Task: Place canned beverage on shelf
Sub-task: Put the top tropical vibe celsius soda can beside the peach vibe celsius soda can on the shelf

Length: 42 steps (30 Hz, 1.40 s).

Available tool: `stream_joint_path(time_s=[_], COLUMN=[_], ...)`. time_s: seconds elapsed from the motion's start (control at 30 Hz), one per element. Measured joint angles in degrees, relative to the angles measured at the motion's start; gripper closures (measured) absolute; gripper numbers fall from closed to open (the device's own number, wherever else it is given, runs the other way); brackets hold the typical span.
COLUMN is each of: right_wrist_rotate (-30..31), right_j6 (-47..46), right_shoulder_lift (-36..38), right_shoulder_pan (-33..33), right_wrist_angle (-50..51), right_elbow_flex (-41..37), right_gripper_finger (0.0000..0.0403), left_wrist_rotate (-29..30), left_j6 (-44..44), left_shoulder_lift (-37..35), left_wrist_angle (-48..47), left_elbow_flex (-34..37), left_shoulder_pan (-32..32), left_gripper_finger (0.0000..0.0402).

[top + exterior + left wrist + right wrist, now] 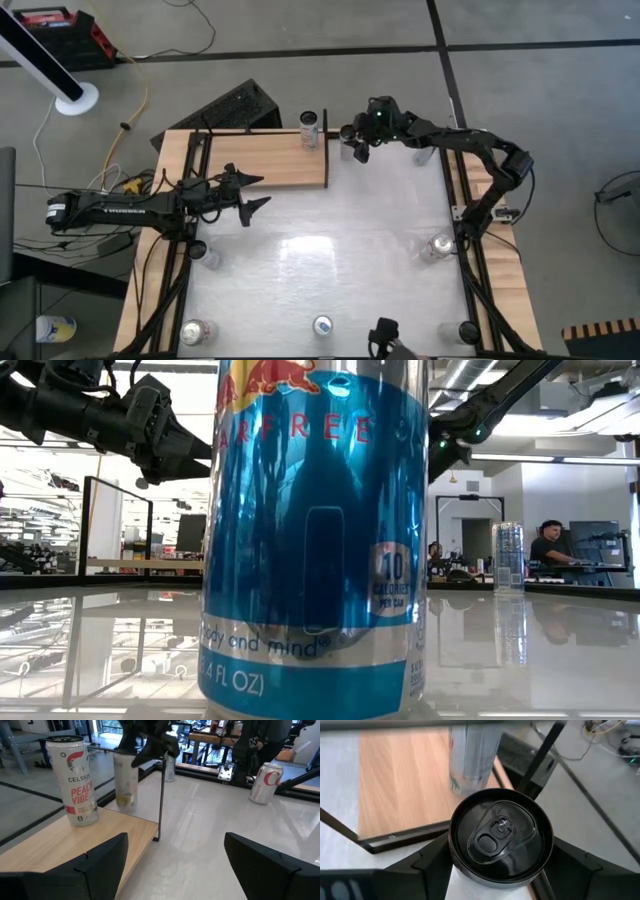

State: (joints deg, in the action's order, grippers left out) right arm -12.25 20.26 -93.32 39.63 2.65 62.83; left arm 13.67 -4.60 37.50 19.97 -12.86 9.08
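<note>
The shelf (pixel 270 160) is a pale wooden board at the table's far left, with a thin black frame. A white Celsius can (pixel 77 780) stands upright on its base on the board's far right corner (pixel 311 128). My right gripper (pixel 357 143) is shut on a pale can with a black top (pixel 501 837), just off the shelf's right edge; that can also shows in the left wrist view (pixel 125 780). My left gripper (pixel 262 191) is open and empty above the shelf's near edge, its fingers (pixel 100 865) wide apart. My right gripper pinches the black-topped can between its two fingers (pixel 432 865), one on each side of the can's wall (pixel 457 865) just below the top rim. The fingers come from above, slanting down. The can stands upright in the hold; whether its base is on the table I cannot tell.
Several more cans stand on the white table: a silver one at the right (pixel 440 247), which shows in the left wrist view (pixel 265 782), others along the near edge (pixel 195 330) (pixel 322 325), and a blue Red Bull can right before the low camera (pixel 315 540). The shelf's black post (pixel 161 795) stands at its right edge.
</note>
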Motion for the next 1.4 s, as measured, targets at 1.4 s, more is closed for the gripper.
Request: stream_joint_path(time_s=[1.4], right_wrist_rotate=[-5.58], right_j6=[-3.31], right_shoulder_lift=[-20.67], right_shoulder_pan=[-16.46], right_wrist_angle=[-0.97], right_elbow_flex=[38.60], right_gripper_finger=[0.0117], left_wrist_rotate=[-0.39], left_j6=[-0.92], left_shoulder_lift=[0.00], left_wrist_angle=[-3.41], left_elbow_flex=[0.00], left_shoulder_pan=[0.02], left_gripper_finger=[0.0084])
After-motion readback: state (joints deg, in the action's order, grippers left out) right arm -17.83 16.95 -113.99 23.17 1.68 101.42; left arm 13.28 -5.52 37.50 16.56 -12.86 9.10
